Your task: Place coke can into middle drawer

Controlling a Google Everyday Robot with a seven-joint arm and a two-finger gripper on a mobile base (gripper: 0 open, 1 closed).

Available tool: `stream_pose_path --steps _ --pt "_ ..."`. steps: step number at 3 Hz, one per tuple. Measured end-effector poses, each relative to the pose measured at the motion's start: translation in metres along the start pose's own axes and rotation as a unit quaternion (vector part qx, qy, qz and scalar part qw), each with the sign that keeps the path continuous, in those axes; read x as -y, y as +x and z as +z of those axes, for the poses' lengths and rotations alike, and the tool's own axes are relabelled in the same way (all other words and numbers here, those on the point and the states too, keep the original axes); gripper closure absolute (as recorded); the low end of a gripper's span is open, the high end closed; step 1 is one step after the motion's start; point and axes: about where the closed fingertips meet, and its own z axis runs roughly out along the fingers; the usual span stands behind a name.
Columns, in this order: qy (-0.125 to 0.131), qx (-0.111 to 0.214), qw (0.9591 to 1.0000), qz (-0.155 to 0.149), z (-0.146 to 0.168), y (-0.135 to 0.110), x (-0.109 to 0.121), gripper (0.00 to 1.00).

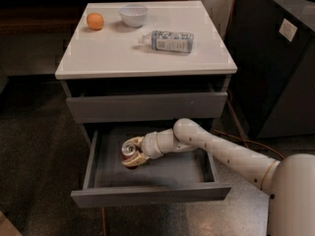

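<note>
The middle drawer point(147, 194) stands pulled out below the closed top drawer front. Inside it, toward the left rear, the coke can point(129, 150) shows its silver top and a bit of red side. My gripper point(133, 155) reaches into the drawer from the right on a long white arm, with its fingers shut on the coke can. The can's lower part is hidden by the fingers, so I cannot tell whether it rests on the drawer floor.
On the white cabinet top point(98, 53) lie an orange fruit point(95, 21), a white bowl point(133, 14) and a plastic bottle point(170, 41) on its side. A dark bin point(275, 58) stands to the right. Dark floor surrounds the cabinet.
</note>
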Motion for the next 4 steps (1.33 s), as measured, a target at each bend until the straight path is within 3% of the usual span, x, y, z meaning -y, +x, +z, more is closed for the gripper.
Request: stream_pose_path --steps 2,4 --pt "-0.007 0.007 0.9996 0.025 0.028 0.049 0.000 0.97" --pt "-0.013 -0.007 0.9994 0.031 0.040 0.068 -0.007 0.51"
